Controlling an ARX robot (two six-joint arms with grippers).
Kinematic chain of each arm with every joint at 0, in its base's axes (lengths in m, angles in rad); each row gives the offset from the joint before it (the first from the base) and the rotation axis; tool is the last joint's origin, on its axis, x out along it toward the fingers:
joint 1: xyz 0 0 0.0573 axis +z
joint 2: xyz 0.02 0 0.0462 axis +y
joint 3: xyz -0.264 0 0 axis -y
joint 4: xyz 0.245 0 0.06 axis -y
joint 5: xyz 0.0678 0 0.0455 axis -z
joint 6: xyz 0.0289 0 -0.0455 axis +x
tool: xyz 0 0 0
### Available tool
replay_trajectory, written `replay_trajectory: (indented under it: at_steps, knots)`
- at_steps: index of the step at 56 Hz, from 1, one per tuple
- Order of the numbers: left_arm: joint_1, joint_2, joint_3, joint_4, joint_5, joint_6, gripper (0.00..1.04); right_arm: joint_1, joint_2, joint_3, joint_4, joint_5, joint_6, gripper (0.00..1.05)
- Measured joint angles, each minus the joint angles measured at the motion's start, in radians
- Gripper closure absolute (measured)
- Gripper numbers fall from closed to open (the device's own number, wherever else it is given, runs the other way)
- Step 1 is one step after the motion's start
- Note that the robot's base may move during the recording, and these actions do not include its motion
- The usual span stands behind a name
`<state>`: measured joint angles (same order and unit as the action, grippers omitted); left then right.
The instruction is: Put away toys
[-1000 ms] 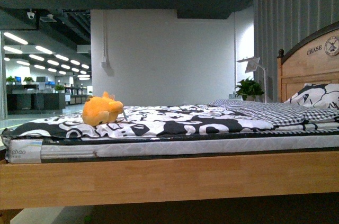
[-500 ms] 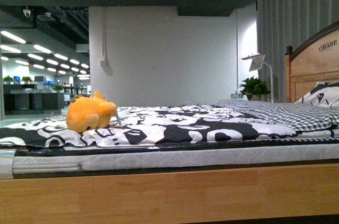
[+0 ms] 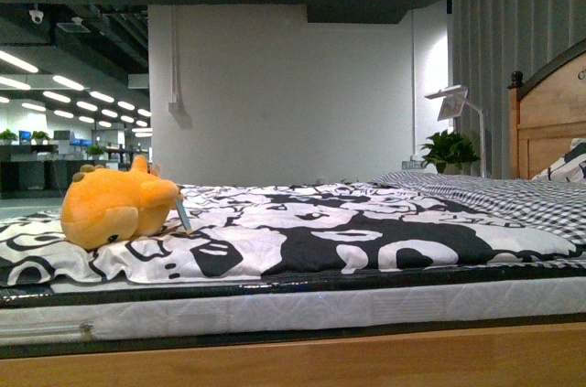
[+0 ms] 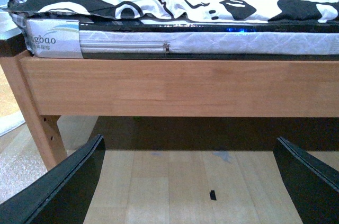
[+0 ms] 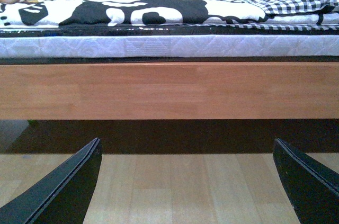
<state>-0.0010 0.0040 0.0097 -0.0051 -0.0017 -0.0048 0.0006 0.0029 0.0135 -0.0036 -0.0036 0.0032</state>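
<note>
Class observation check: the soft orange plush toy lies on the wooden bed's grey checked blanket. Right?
No. The soft orange plush toy lies on the wooden bed's black-and-white patterned cover, not the grey checked blanket; the front view shows it.

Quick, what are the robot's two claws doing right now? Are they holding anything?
Left gripper: open, holding nothing.
Right gripper: open, holding nothing.
</note>
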Motion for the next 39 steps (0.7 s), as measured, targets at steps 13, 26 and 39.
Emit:
replay_trajectory:
  at_steps: [13,26,39]
  knots:
    - [0.000,0.000,0.000,0.000,0.002,0.000,0.06,0.000,0.000,0.000,0.000,0.001,0.000,0.06]
    - [0.000,0.000,0.000,0.000,0.001,0.000,0.06,0.000,0.000,0.000,0.000,0.000,0.000,0.06]
    - [0.000,0.000,0.000,0.000,0.001,0.000,0.06,0.000,0.000,0.000,0.000,0.000,0.000,0.06]
